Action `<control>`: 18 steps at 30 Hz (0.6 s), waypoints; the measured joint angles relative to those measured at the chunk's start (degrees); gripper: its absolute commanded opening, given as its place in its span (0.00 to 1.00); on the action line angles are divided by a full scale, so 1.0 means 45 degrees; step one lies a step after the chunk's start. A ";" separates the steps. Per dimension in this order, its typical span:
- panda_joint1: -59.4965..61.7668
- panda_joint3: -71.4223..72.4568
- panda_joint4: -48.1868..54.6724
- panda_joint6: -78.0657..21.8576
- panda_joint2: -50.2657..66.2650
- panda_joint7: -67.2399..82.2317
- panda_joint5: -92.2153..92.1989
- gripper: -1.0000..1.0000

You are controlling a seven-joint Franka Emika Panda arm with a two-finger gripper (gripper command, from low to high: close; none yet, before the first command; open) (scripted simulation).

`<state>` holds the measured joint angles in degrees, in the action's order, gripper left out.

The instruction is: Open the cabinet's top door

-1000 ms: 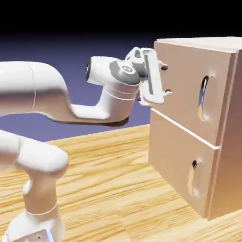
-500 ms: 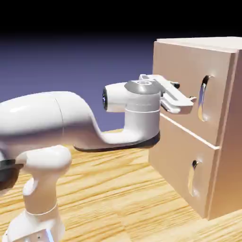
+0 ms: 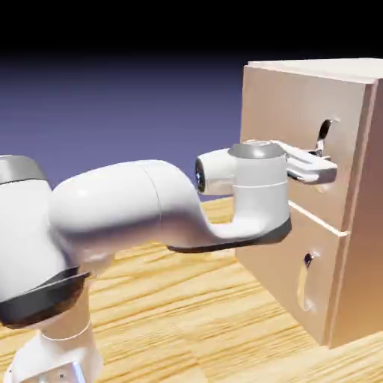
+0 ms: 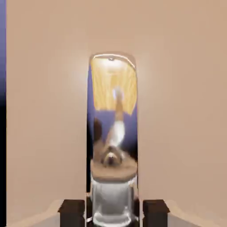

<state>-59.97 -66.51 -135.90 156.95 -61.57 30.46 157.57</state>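
The hand view shows the claw (image 4: 113, 213) clenched around the top door's silver handle (image 4: 113, 119), a fingertip on each side; in the exterior view the hand hides much of that grip. Only the exterior view shows the top door (image 3: 288, 112) shut above the lower door (image 3: 280, 262), whose smaller handle (image 3: 305, 283) sits below the claw. The cabinet (image 3: 366, 194) stands on the wooden bench (image 3: 164, 299) at the exterior view's right. Open air lies left of the door's edge in the hand view.
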 measured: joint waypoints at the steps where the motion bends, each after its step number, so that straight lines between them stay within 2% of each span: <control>1: 0.0459 0.0335 -0.0461 -0.0335 -0.0007 -0.0011 -0.0205 0.00; 11: 0.4764 0.4538 -0.4945 -0.3870 -0.0964 0.0396 -0.3582 0.00; 18: 0.6261 0.7768 -0.7127 -0.6246 -0.2249 0.0954 -0.6882 0.00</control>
<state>-31.79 -31.55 -167.97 128.84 -71.69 34.75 126.60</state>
